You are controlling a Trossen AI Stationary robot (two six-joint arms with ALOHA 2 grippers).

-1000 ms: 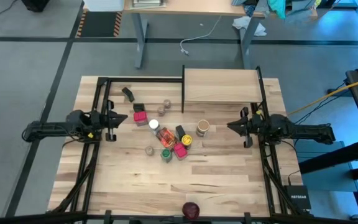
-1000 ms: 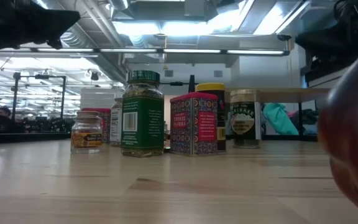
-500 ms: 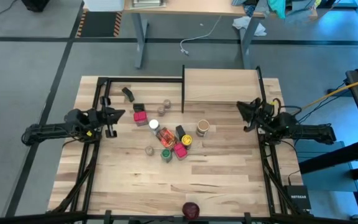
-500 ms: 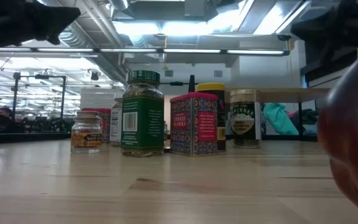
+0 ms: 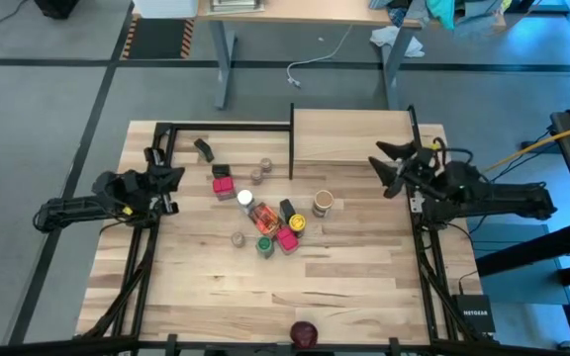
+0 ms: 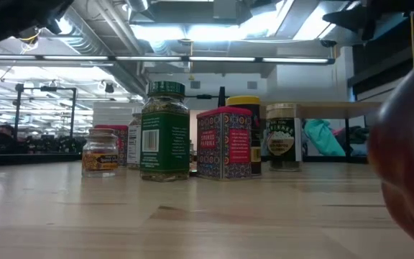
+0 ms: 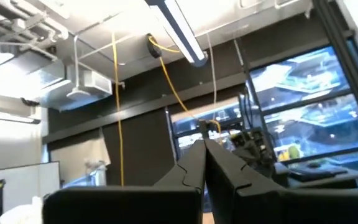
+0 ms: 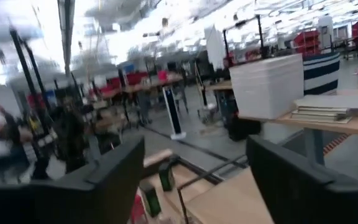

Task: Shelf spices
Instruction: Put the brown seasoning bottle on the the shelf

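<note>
Your shelf (image 5: 350, 135) lies long axis left-to-right; your spices (image 5: 265, 213) stand upright; right gripper (image 5: 384, 170) spread, left gripper (image 5: 171, 180) clenched, both empty.

Dark jointed arms, yellow cables

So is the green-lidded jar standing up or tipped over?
Standing up. The green-lidded jar sits upright on the tabletop, lid on top, label reading level.

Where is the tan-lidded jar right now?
In the high view, the tan-lidded jar stands alone on the table, right of the spice cluster and just in front of the shelf.
</note>
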